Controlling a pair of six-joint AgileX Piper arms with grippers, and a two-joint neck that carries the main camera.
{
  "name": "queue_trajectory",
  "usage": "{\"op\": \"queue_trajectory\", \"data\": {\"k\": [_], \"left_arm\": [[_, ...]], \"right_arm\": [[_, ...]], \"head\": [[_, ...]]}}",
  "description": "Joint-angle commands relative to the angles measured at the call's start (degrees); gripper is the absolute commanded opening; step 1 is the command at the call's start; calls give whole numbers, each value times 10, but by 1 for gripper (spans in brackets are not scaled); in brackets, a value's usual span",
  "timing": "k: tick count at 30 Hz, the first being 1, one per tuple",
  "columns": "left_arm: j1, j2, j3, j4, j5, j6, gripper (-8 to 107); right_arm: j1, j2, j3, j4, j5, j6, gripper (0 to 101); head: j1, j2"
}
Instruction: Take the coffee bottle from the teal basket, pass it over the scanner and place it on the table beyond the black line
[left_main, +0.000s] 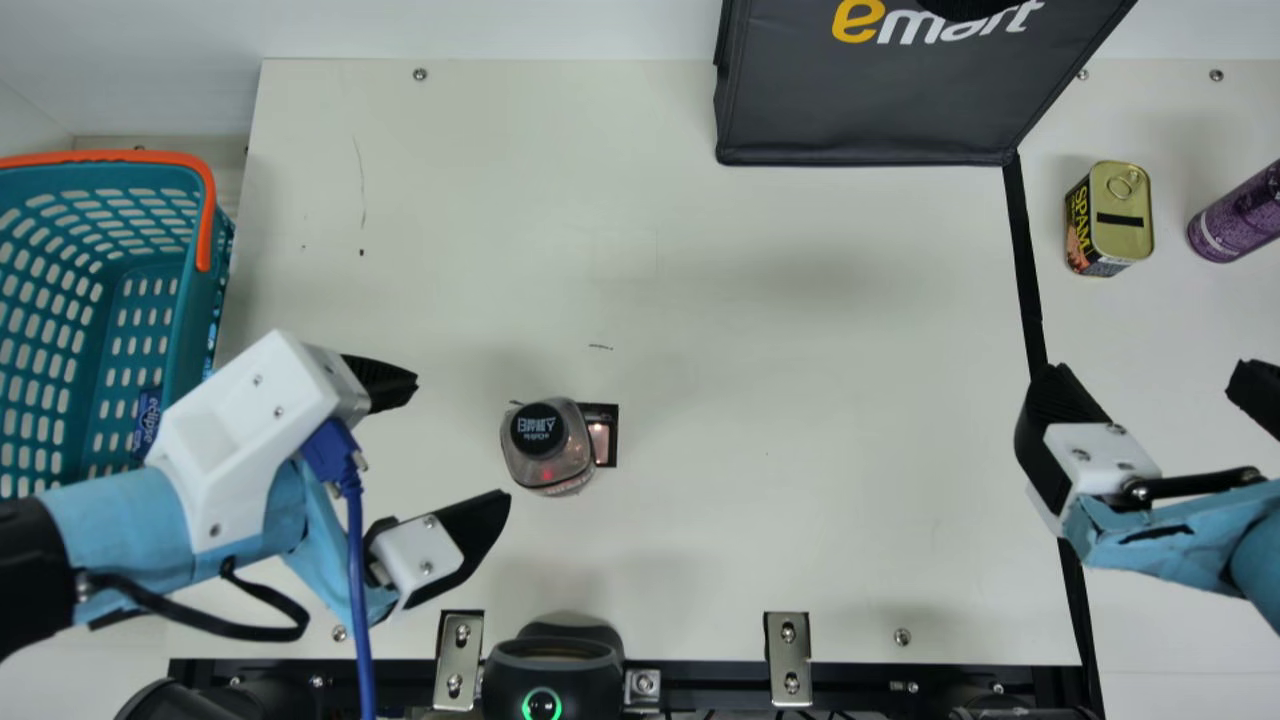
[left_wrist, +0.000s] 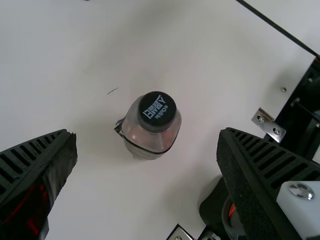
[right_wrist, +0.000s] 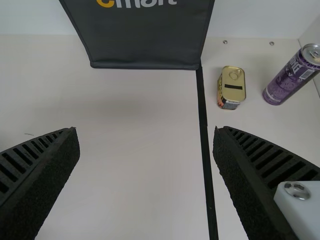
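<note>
Left claw (left_main: 462, 438), spread and empty, beside coffee bottle (left_main: 568, 462) on bench (left_main: 800, 400), outside teal basket (left_main: 200, 312); right claw (left_main: 1150, 372) also spread. Scan unclear; crossing black line (left_main: 1024, 265) remains.

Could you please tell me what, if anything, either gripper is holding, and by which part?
Nothing; both the left gripper and right gripper are open and empty.
</note>
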Motion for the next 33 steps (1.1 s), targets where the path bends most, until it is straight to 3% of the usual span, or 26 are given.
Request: {"op": "queue_trajectory", "data": {"k": [1,14,23,33], "left_arm": [[-31,2,-3,44,-16,-91,90],[-208,67,-63,276,-61,-401,90],[-316,131,-107,423,-30,-623,90],[-379,177,-98,533,29,-823,90]], "right_arm": [[0,0,0,0,0,0,95],[0,0,0,0,0,0,95],[0,0,0,0,0,0,95],[0,0,0,0,0,0,95]], "head": [[-17,1],[-17,1],[-17,1],[-17,1]]}}
